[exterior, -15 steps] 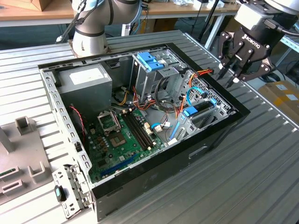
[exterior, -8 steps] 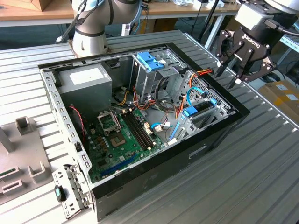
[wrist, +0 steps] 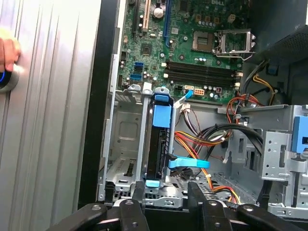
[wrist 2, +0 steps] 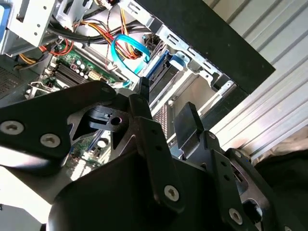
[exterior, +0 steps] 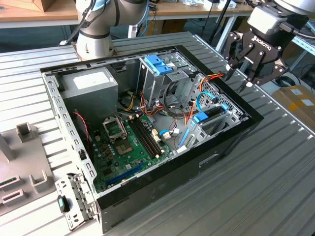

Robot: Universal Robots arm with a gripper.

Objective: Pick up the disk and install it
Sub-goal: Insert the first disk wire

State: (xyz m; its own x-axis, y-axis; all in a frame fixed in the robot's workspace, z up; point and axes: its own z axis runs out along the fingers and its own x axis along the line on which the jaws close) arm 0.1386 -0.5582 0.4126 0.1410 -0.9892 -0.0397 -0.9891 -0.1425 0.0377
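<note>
The disk (exterior: 209, 118) stands on edge in a metal drive bay along the open computer case's wall, on the exterior view's right. Its blue carrier rail faces up. In the first wrist view the disk (wrist: 161, 137) is a dark slab between two bay rails, capped in blue. The second wrist view shows the disk (wrist 2: 161, 62) past the fingertips. My gripper (exterior: 238, 80) hangs above and beyond that wall, clear of the disk. It is open in both wrist views, gripper (wrist: 166, 192) and gripper (wrist 2: 163, 103), with nothing between the fingers.
A tall metal cage with a blue handle (exterior: 158, 64) stands mid-case, beside a grey box (exterior: 91, 83). Loose cables (exterior: 197, 98) run near the bay, and the motherboard (exterior: 128, 142) lies below. Grey fixtures (exterior: 24, 167) sit on the slatted table. A hand (wrist: 7, 50) shows at the edge.
</note>
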